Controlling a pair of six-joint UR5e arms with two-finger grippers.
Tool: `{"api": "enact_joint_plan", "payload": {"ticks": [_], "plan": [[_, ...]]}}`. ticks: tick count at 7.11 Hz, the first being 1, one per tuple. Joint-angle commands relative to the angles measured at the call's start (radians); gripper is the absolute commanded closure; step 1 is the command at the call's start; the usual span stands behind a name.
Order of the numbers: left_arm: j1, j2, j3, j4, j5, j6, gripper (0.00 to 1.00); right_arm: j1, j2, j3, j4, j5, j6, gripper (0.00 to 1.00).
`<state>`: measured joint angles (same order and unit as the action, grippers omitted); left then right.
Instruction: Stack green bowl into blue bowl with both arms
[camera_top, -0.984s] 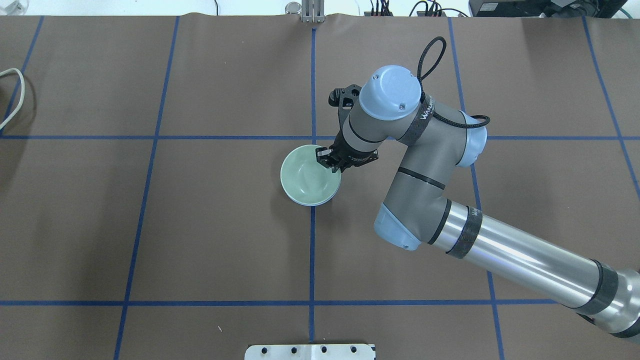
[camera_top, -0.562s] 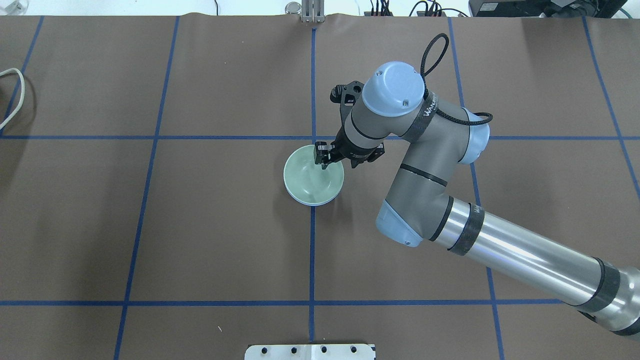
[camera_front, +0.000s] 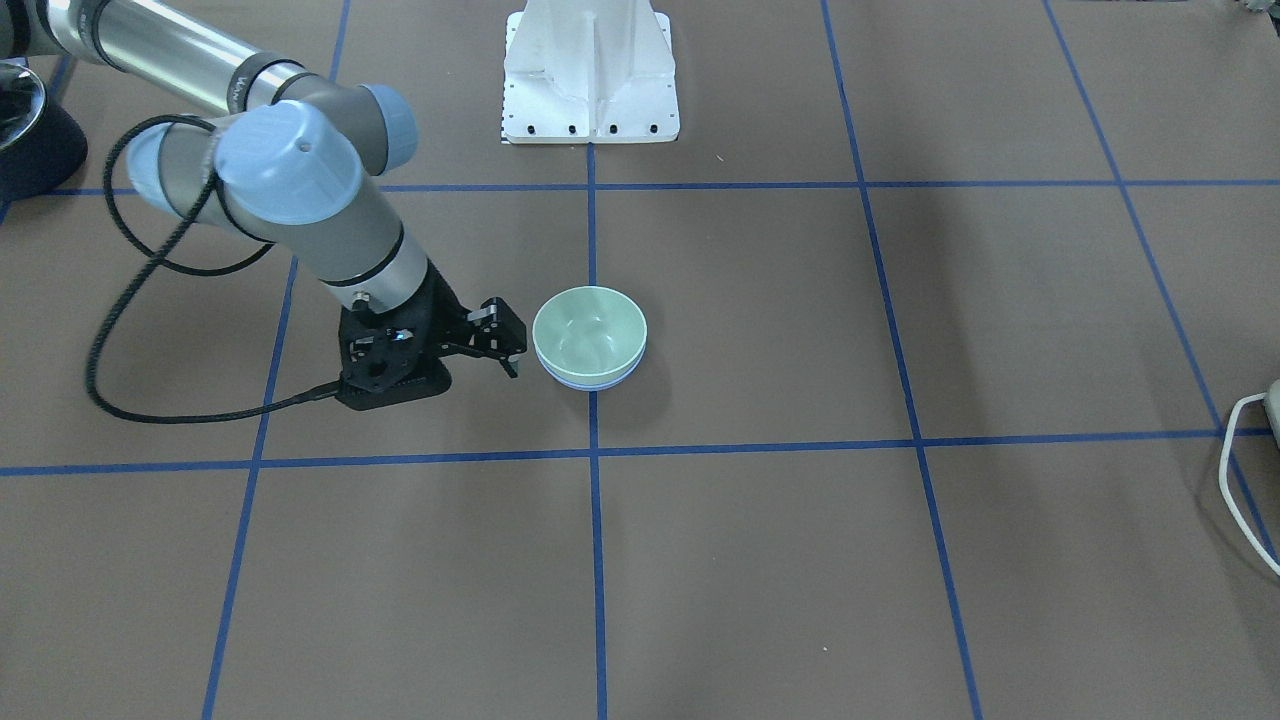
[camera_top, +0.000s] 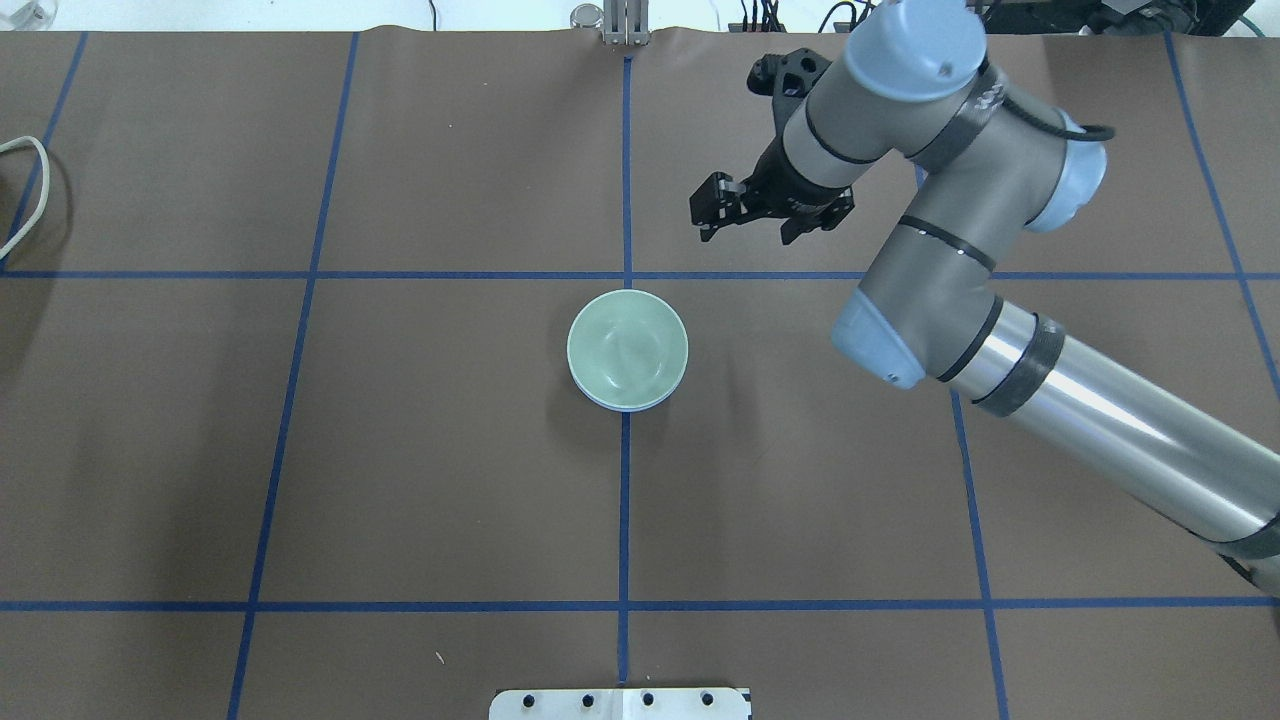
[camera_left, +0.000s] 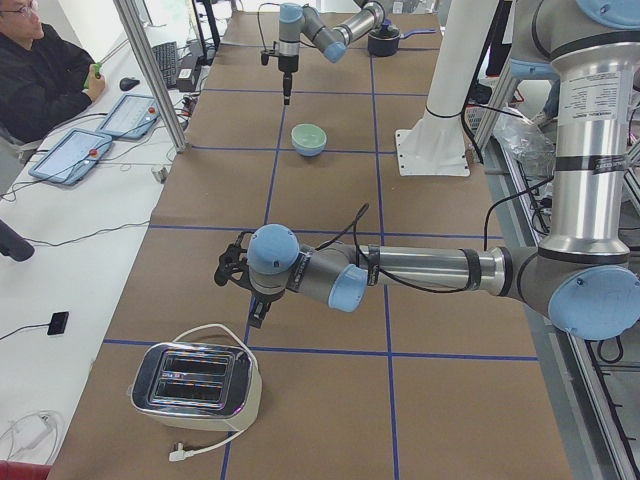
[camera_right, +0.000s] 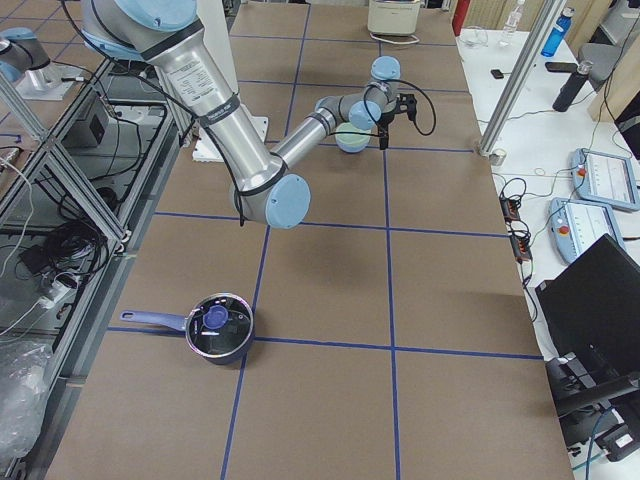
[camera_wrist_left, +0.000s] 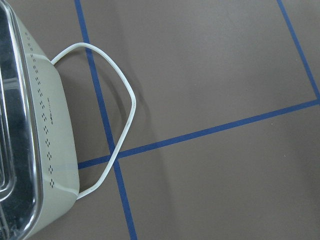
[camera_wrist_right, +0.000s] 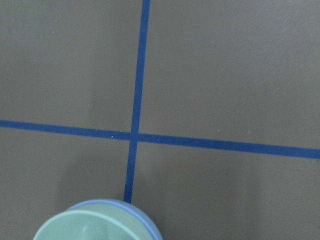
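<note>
The green bowl (camera_front: 588, 333) sits nested inside the blue bowl (camera_front: 590, 384) at the table's middle; only a thin blue rim (camera_top: 626, 407) shows under the green one (camera_top: 627, 347). My right gripper (camera_top: 712, 215) is open and empty, raised above the table and off to the far right of the stack; in the front-facing view it (camera_front: 508, 345) is beside the bowls. The right wrist view shows the green bowl (camera_wrist_right: 90, 226) and the blue rim (camera_wrist_right: 146, 221) at its bottom edge. My left gripper (camera_left: 256, 310) hangs near a toaster; it is open.
A toaster (camera_left: 195, 385) with a white cable (camera_wrist_left: 117, 95) lies at the table's left end. A dark pot (camera_right: 216, 329) stands at the right end. The white pedestal (camera_front: 590, 70) is in front of the bowls. Operators' desks (camera_left: 90, 140) run along the far side.
My right gripper let go of the green bowl's rim, rose and moved away towards the far right. The green bowl stays in the blue bowl.
</note>
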<state>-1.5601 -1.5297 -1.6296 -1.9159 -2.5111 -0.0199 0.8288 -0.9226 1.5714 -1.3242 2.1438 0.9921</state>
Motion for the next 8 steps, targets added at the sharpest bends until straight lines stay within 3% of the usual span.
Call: {"api": "enact_joint_plan", "payload": {"ticks": [1,4,8], "plan": [[0.0,-0.003,-0.001,0.0,0.0,0.0,0.02,0.166,-0.117,0.044,-0.01,0.097,-0.169,0.0],[0.0,-0.006,-0.003,0.0,0.003,0.0,0.02,0.333,-0.298,0.068,-0.007,0.186,-0.402,0.0],[0.0,-0.01,-0.01,0.0,0.002,0.0,0.02,0.435,-0.479,0.079,0.003,0.218,-0.523,0.0]]}}
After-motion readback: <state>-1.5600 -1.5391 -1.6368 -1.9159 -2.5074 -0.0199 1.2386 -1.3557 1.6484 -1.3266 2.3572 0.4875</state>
